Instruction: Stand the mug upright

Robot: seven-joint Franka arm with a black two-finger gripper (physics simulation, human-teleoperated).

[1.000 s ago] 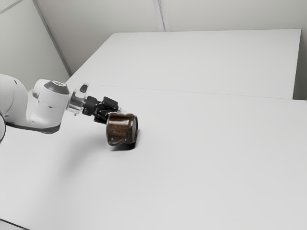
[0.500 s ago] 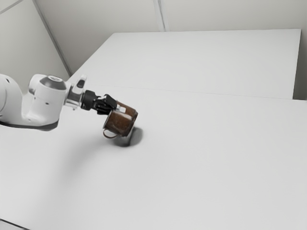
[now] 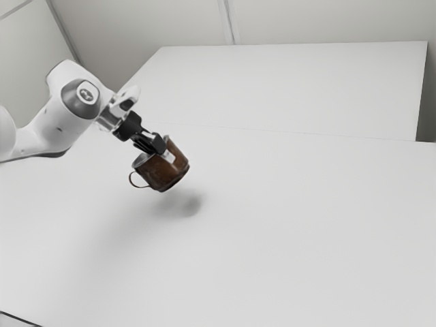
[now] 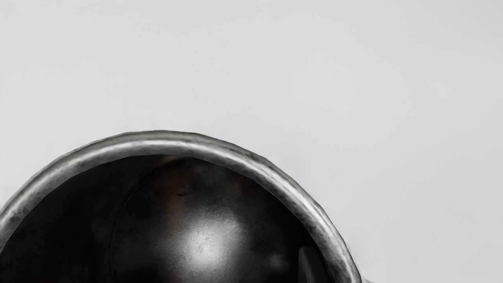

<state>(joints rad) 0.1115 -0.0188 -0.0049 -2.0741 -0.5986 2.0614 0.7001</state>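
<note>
1. Mug [image 3: 162,173]: raised clear of the table [image 3: 293,238], its shadow [image 3: 182,204] detached; tilt reduced since the preceding views, though not yet upright.
2. Gripper [image 3: 167,155]: closed on the mug's wall, one finger inside, one outside.
3. Inference: righting well advanced; further levelling, lowering and release remain.

On my feed, the exterior view looks down across the worktop [image 3: 286,231] from beside the arm [image 3: 58,129], well back; the wrist view, riding that arm, faces closely into the mug [image 3: 160,175]. Both share mug and worktop.
</note>
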